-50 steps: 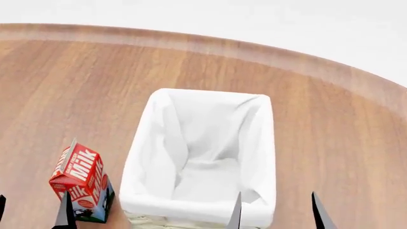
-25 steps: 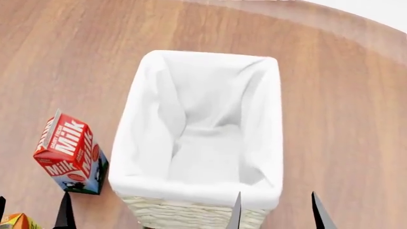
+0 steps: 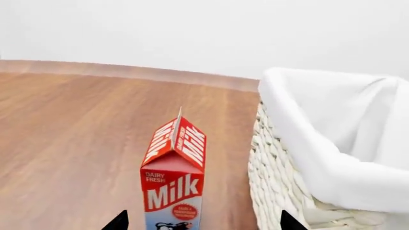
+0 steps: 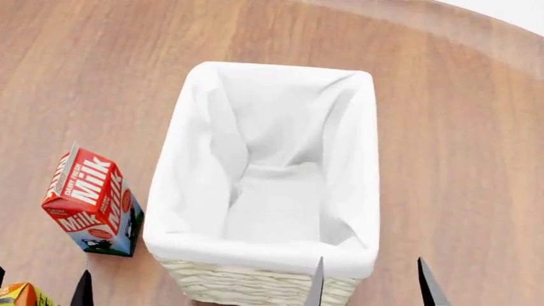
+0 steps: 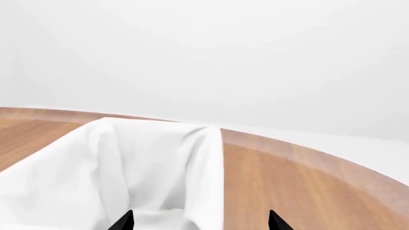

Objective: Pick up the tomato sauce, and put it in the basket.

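Note:
The basket (image 4: 264, 255), cream wicker with a white cloth lining, stands in the middle of the wooden table; it is empty inside. It also shows in the left wrist view (image 3: 332, 158) and the right wrist view (image 5: 128, 163). The tomato sauce can is out of view in every frame. My left gripper (image 4: 41, 290) is open and empty at the near left, with the milk carton just ahead of it. My right gripper (image 4: 372, 284) is open and empty at the basket's near right corner. Only the fingertips (image 4: 316, 284) show.
A red and blue milk carton (image 4: 92, 203) stands left of the basket, close to its side; it also shows in the left wrist view (image 3: 174, 177). An orange carton corner (image 4: 21, 295) peeks in at the bottom left. The round table's edge (image 4: 476, 25) curves at the far right.
The head view has tilted down: the basket and milk carton moved up in the picture, the basket's wicker front came into sight, and the orange carton corner appeared. Grippers stay open.

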